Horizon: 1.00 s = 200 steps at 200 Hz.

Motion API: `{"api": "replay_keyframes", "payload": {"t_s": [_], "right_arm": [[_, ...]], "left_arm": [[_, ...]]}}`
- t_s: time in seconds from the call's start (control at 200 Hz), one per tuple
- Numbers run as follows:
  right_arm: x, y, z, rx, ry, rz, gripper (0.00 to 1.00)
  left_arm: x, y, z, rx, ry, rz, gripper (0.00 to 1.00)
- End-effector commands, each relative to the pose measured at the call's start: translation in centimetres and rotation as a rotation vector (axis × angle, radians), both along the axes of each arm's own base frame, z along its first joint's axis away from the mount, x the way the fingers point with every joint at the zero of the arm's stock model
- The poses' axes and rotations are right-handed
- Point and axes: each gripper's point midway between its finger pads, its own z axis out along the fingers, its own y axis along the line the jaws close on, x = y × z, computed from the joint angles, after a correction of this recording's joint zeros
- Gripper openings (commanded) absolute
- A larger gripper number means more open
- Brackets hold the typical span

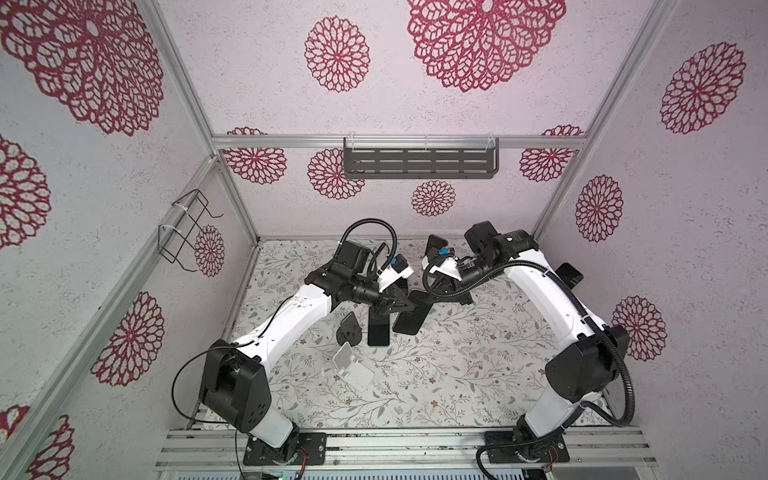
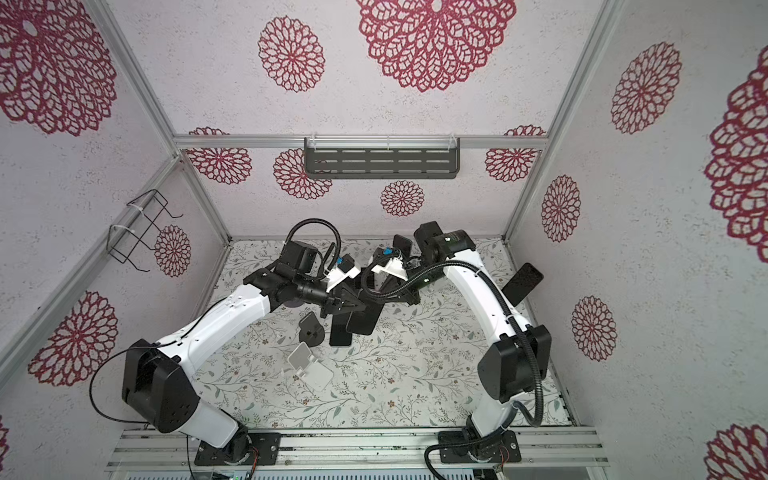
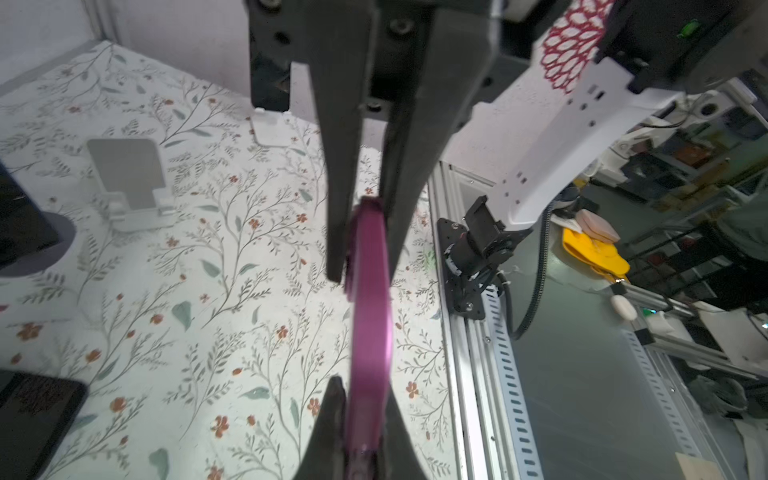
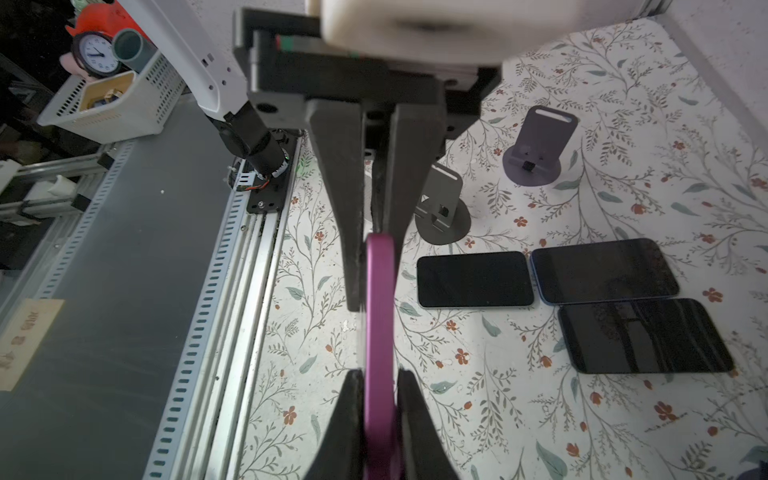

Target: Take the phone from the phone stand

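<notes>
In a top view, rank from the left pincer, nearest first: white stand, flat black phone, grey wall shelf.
1. Flat black phone, beside the left pincer.
2. White stand, toward the front.
3. Grey wall shelf, far back.

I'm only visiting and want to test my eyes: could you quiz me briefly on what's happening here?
1. True or false: the white stand is empty.
2. The purple phone is gripped by: A) the left gripper only; B) the right gripper only; C) both.
3. In the right wrist view, how many flat phones lie on the table?
Key: 1 true; 2 C; 3 three.
</notes>
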Motion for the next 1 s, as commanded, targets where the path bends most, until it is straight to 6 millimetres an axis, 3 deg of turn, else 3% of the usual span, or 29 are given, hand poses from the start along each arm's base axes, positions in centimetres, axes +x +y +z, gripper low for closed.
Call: {"api": "replay_keyframes", "payload": {"t_s": [0.0, 0.06, 0.12, 0.16, 0.205, 0.28, 0.38, 0.52, 0.721, 0.846, 0.996], "right_arm": [[-0.5, 1.0, 2.9, 0.109, -0.054, 0.051, 0.00], [-0.4, 1.1, 2.9, 0.108, -0.050, 0.045, 0.01], [0.1, 1.0, 2.8, 0.102, -0.039, 0.022, 0.37], [0.6, 0.8, 2.6, 0.097, -0.031, -0.005, 0.55], [1.4, 0.3, 2.5, 0.102, -0.021, -0.041, 0.66], [2.5, -1.0, 2.9, 0.151, 0.008, -0.104, 0.76], [4.2, -2.8, 3.2, 0.223, 0.078, -0.235, 0.77], [5.9, -3.2, 2.2, 0.258, 0.173, -0.409, 0.76], [5.8, -3.3, 0.8, 0.415, 0.286, -0.524, 0.70], [6.4, -3.3, -0.3, 0.492, 0.396, -0.602, 0.63], [5.2, -1.9, -1.5, 0.495, 0.471, -0.530, 0.63]], "left_arm": [[-0.2, -0.3, 0.3, -0.012, 0.003, -0.019, 0.00], [-0.2, -0.4, 0.4, -0.014, 0.003, -0.020, 0.00], [-0.2, -0.3, 0.7, -0.018, 0.003, -0.010, 0.00], [0.0, -0.3, 0.8, -0.024, 0.006, 0.004, 0.00], [0.2, -0.3, 1.0, -0.035, 0.017, 0.026, 0.00], [0.8, -0.2, 1.0, -0.060, 0.042, 0.071, 0.00], [2.1, 0.2, 0.7, -0.077, 0.079, 0.170, 0.00], [3.9, 0.8, 1.2, -0.134, 0.174, 0.307, 0.00], [5.6, 1.7, 0.9, -0.199, 0.372, 0.483, 0.00], [5.3, 1.7, 1.1, -0.271, 0.461, 0.491, 0.00], [4.7, 1.4, 1.5, -0.318, 0.515, 0.457, 0.00]]}}
